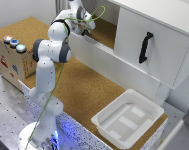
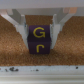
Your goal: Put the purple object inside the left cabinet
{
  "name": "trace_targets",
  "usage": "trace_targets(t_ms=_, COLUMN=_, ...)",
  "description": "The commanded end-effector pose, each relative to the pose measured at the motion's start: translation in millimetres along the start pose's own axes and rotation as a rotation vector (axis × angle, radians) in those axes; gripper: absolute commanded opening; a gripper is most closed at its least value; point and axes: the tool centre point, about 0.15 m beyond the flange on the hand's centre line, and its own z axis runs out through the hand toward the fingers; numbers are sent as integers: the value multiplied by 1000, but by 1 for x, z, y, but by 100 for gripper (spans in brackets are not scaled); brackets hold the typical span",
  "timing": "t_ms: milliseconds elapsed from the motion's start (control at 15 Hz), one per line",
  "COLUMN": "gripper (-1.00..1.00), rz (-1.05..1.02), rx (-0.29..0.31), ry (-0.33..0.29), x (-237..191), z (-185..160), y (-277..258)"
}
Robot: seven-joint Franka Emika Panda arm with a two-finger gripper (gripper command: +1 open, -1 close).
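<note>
Purple object: a small purple block point(image 2: 40, 38) with yellow letter-like marks on two faces; the wrist view shows it held between the fingers above the cork-brown floor, one lettered face turned up and one turned toward the camera.
Where it is: judging by both views, above the floor of the left cabinet point(image 1: 105, 31), behind the low white front lip point(image 1: 89, 46), toward the exterior view's left end of the opening. The exterior view does not show the block itself; the arm's hand hides it.
Gripper: the gripper point(image 2: 40, 31) straddles the block, one pale finger close against each side. Its spread is narrow, about the block's own width, and the fingers hold it.
Why held so: taking the flat opposite sides squarely keeps the block level, so it can be set on the cork without tipping.
Why placed so: the arm point(image 1: 50, 50) reaches over the lip into the doorless compartment, which seems the only open way in.
Task stage: my guess is the setting-down or releasing step; the block is still held, so what is left is to set it down, free it and back out above the lip.
Right compartment: white door point(image 1: 154, 42) with black handle point(image 1: 145, 47), closed and not involved.
Nearer things: a white tray point(image 1: 109, 120) on the cork table point(image 1: 84, 90), well apart from the cabinet; a cardboard box point(image 1: 11, 62) with round buttons at the exterior view's left.
</note>
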Motion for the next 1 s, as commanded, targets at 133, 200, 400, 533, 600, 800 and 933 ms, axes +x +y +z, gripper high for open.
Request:
trace_targets(t_ms=133, gripper=100, rz=48, rx=-69, ry=-50, x=35, z=7, y=-9)
trace_targets(t_ms=200, gripper=100, rz=52, rx=-61, ry=-39, x=30, z=0, y=-7)
trace_targets(t_ms=400, gripper=100, rz=53, rx=-53, ry=-35, x=23, z=-8, y=-3)
trace_targets(t_ms=533, gripper=100, rz=53, rx=-53, ry=-35, x=23, z=-8, y=-3)
trace_targets(t_ms=600, gripper=100, rz=38, rx=-2, ry=10, x=12, z=-4, y=-6)
trace_targets(t_ms=800, gripper=100, rz=53, rx=37, ry=25, x=-38, z=-48, y=11)
trace_targets(t_ms=933, gripper=100, rz=69, rx=49, ry=27, x=-71, z=-73, y=29)
